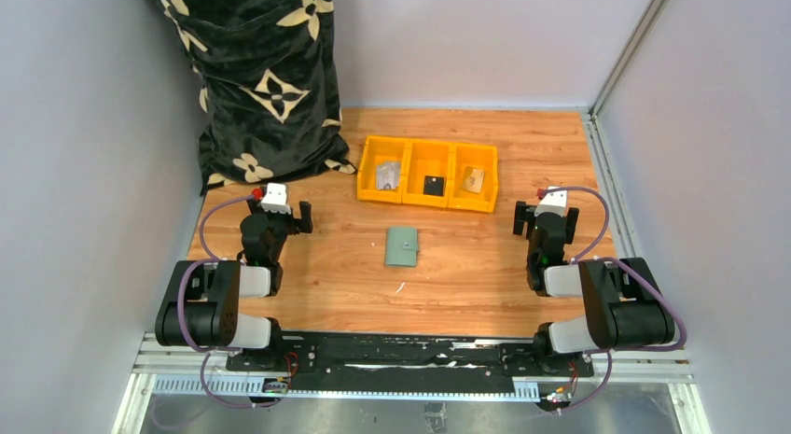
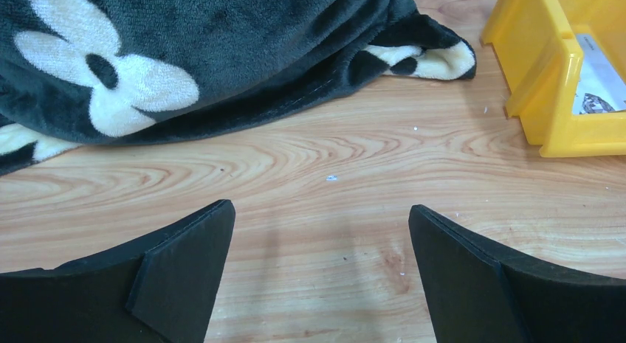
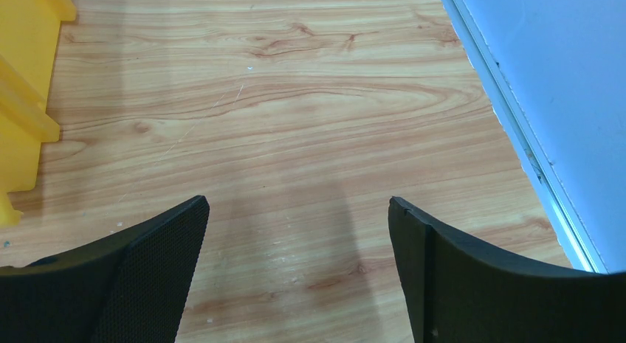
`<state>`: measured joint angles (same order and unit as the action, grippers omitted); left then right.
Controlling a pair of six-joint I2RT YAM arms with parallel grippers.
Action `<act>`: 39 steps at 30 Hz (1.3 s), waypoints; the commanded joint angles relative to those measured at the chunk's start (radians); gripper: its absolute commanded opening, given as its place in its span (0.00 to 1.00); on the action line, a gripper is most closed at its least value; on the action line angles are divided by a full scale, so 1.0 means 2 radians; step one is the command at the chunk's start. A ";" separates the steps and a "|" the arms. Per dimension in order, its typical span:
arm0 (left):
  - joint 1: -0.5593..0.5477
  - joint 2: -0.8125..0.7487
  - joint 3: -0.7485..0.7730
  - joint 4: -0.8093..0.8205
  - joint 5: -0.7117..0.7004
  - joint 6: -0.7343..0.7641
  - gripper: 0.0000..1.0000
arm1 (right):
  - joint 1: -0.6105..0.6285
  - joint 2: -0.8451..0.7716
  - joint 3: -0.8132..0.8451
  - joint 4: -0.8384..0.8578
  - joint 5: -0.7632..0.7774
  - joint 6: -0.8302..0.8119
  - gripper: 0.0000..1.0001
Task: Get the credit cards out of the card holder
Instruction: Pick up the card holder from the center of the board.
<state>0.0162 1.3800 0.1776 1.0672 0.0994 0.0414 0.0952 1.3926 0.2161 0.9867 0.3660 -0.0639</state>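
The sage-green card holder (image 1: 402, 246) lies folded shut on the wooden table, midway between the arms, its small snap stud near its right edge. The credit cards are hidden. My left gripper (image 1: 280, 216) is open and empty at the table's left, well left of the card holder; in the left wrist view (image 2: 322, 214) only bare wood lies between its fingers. My right gripper (image 1: 544, 216) is open and empty at the right, well right of the card holder; the right wrist view (image 3: 297, 206) shows bare wood between its fingers.
A yellow three-part bin (image 1: 428, 161) with small items in each compartment stands behind the card holder; its corner shows in the left wrist view (image 2: 561, 70). A black cloth bag with cream flowers (image 1: 266, 79) fills the back left. Grey walls close in both sides.
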 commanded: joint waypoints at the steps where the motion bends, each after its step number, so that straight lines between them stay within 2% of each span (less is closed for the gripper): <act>1: -0.002 -0.002 0.006 0.012 -0.009 0.003 1.00 | -0.007 0.000 0.006 0.008 0.002 0.001 0.95; 13: 0.001 -0.010 0.004 0.015 0.001 0.003 1.00 | -0.006 -0.008 0.001 0.027 -0.005 -0.011 0.96; 14: 0.004 -0.020 0.008 -0.005 0.007 0.004 1.00 | 0.004 -0.019 0.007 0.022 0.023 -0.014 0.96; 15: 0.004 -0.031 0.015 -0.024 0.012 0.005 1.00 | 0.012 -0.040 0.025 -0.024 0.059 -0.009 0.96; 17: 0.005 -0.053 0.042 -0.096 0.011 0.006 1.00 | 0.013 -0.084 0.070 -0.177 0.086 0.023 0.96; 19: 0.006 -0.068 0.085 -0.197 0.011 0.019 1.00 | 0.013 -0.116 0.108 -0.273 0.091 0.071 0.96; 22: 0.013 -0.076 0.135 -0.308 0.017 0.042 1.00 | 0.013 -0.151 0.122 -0.305 0.051 0.115 0.96; 25: 0.021 -0.099 0.166 -0.382 0.024 0.060 1.00 | 0.012 -0.178 0.129 -0.345 0.083 0.259 0.96; 27: 0.024 -0.117 0.188 -0.430 0.017 0.063 1.00 | 0.011 -0.194 0.161 -0.438 0.087 0.350 0.96; 28: 0.026 -0.125 0.202 -0.460 0.016 0.064 1.00 | 0.011 -0.199 0.169 -0.461 0.071 0.349 0.96; 30: 0.031 -0.135 0.230 -0.519 0.026 0.065 1.00 | 0.011 -0.202 0.170 -0.452 0.028 0.343 0.96; 33: 0.037 -0.142 0.271 -0.597 0.045 0.059 1.00 | 0.013 -0.197 0.172 -0.434 -0.092 0.316 0.96; 34: 0.039 -0.144 0.281 -0.612 0.048 0.055 1.00 | 0.018 -0.188 0.182 -0.442 -0.110 0.315 0.96; 36: 0.042 -0.151 0.295 -0.634 0.052 0.049 1.00 | 0.038 -0.161 0.219 -0.496 -0.117 0.313 0.96; 39: 0.046 -0.168 0.304 -0.655 0.056 0.047 1.00 | 0.110 -0.118 0.283 -0.593 -0.087 0.283 0.96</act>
<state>0.0940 1.0843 0.7551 -0.0921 0.1795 0.1440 0.1795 1.0874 0.6540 0.0303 0.2333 0.5339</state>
